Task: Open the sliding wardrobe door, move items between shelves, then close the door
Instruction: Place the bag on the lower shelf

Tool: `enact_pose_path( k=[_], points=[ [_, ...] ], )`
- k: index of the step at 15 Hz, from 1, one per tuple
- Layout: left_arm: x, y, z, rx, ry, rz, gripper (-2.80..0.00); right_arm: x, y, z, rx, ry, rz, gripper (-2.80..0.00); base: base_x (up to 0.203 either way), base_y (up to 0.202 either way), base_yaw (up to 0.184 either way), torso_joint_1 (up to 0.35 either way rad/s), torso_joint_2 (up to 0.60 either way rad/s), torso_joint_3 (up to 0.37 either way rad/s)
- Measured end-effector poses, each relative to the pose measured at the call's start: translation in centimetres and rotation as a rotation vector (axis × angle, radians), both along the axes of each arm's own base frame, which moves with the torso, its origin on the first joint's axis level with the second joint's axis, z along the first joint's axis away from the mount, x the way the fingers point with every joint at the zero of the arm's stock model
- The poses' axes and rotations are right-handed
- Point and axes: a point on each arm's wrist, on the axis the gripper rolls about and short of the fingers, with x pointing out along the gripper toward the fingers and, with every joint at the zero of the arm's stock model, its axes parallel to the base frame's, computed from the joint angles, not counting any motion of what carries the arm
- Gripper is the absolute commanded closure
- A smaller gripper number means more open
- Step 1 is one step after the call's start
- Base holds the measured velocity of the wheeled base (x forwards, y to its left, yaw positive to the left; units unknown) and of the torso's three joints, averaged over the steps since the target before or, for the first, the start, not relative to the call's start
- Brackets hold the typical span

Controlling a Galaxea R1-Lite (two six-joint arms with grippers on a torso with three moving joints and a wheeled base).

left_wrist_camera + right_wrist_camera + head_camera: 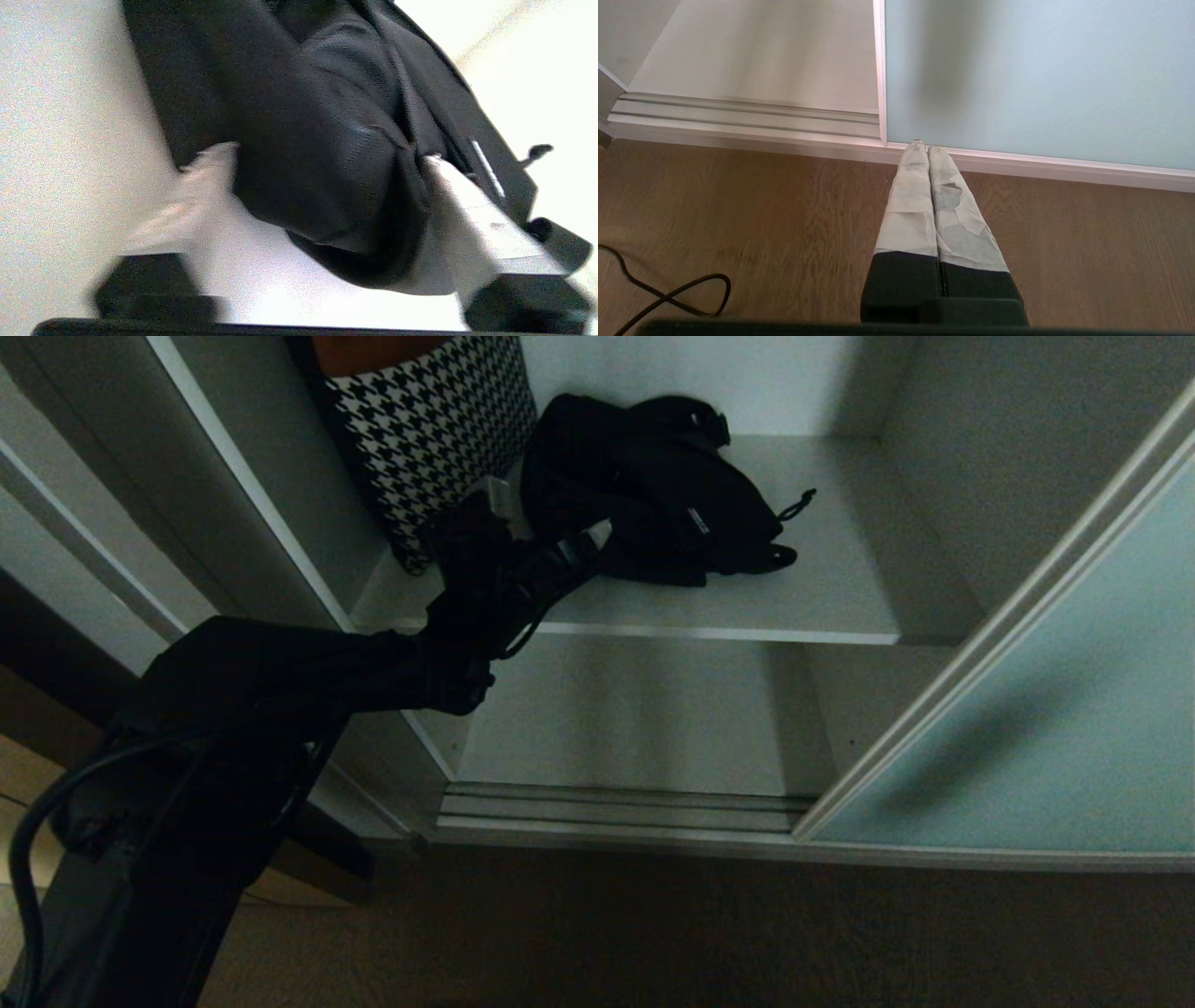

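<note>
Inside the open wardrobe, the left gripper [553, 515] reached over the front part of the upper shelf [794, 602], its pale fingertips at the near-left edge of the floppy black bag [653, 490]. In the left wrist view the two fingers [472, 219] stood apart on either side of a bulging fold of the black bag [322, 154]; the jaws were spread around the fabric, and whether they pressed on it could not be told. The black bag lay slumped near the middle of that shelf, with a small cord pull [798, 506] trailing to its right. Just to its left, in the far-left corner of the same shelf, stood the houndstooth bag [429, 429] with its orange top, upright against the wardrobe's side wall. The lower shelf [616, 719] sat beneath, and the ribbed floor track [616, 807] ran along the wardrobe's near edge.

The sliding wardrobe door [1027, 737] stood pushed over to the right, its frosted blue-green glass covering the right-hand compartment, its slim pale frame edging the opening.

The right gripper [924, 154] hung low over the wooden floor [738, 210], fingers pressed together with nothing between them, tips pointing at the bottom rail of the door [1041, 79]. A black cable [668, 294] looped on the floor to the left.
</note>
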Motion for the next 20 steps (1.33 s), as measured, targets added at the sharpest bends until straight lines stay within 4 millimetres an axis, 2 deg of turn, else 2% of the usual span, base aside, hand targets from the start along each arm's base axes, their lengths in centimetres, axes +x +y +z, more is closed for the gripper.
enact_pose_path(
  k=[8, 11, 14, 17, 20],
  points=[
    [0.3, 0.4, -0.1, 0.01, -0.005, 0.006, 0.0, 0.0, 0.0, 0.0, 0.0, 0.0, 0.0, 0.0, 0.0, 0.0, 0.0, 0.0, 0.0, 0.0],
    [-0.2, 0.5, 0.6, 0.0, 0.004, 0.011, 0.0, 0.0, 0.0, 0.0, 0.001, 0.0, 0.0, 0.0, 0.0, 0.0, 0.0, 0.0, 0.0, 0.0],
    [-1.9, -0.3, 2.6, -0.005, 0.07, 0.079, 0.0, 0.0, 0.0, 0.0, 0.0, 0.0, 0.0, 0.0, 0.0, 0.0, 0.0, 0.0, 0.0, 0.0],
    [-4.7, -1.9, 4.9, 0.025, 0.139, 0.186, 0.0, 0.0, 0.0, 0.0, 0.0, 0.0, 0.0, 0.0, 0.0, 0.0, 0.0, 0.0, 0.0, 0.0],
    [-7.1, -2.7, 6.2, 0.065, 0.162, 0.312, 0.0, 0.0, 0.0, 0.0, 0.0, 0.0, 0.0, 0.0, 0.0, 0.0, 0.0, 0.0, 0.0, 0.0]
  ],
)
